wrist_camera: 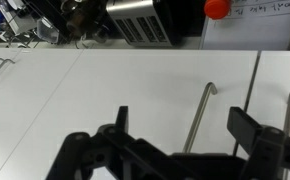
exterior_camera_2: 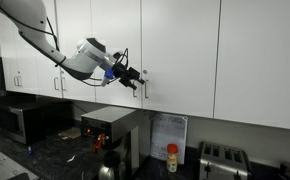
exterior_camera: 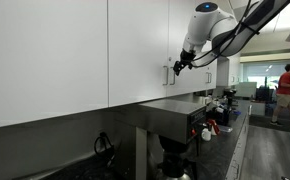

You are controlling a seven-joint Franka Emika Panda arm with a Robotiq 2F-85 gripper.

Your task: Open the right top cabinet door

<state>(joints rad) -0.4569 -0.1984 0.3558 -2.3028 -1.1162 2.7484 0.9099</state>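
The right top cabinet door (exterior_camera_2: 180, 60) is a glossy white panel with a slim silver bar handle (exterior_camera_2: 146, 87) at its lower left edge. It is closed and also shows in an exterior view (exterior_camera: 192, 84). My gripper (exterior_camera_2: 137, 80) is right in front of that handle, seen from the side in an exterior view (exterior_camera: 179, 66). The wrist view is upside down. There my gripper (wrist_camera: 185, 116) is open, its two black fingers on either side of the handle (wrist_camera: 205, 100) on the door (wrist_camera: 135, 85). The handle's near end is hidden behind the gripper body.
The neighbouring door (exterior_camera_2: 115, 40) has its own handle (wrist_camera: 289, 115) just across the seam. Under the cabinets are a silver coffee machine (exterior_camera_2: 110, 125), a red-capped bottle (exterior_camera_2: 171, 152), a toaster (exterior_camera_2: 220, 160) and a microwave (exterior_camera_2: 25, 120). A person (exterior_camera: 285, 90) is walking far off.
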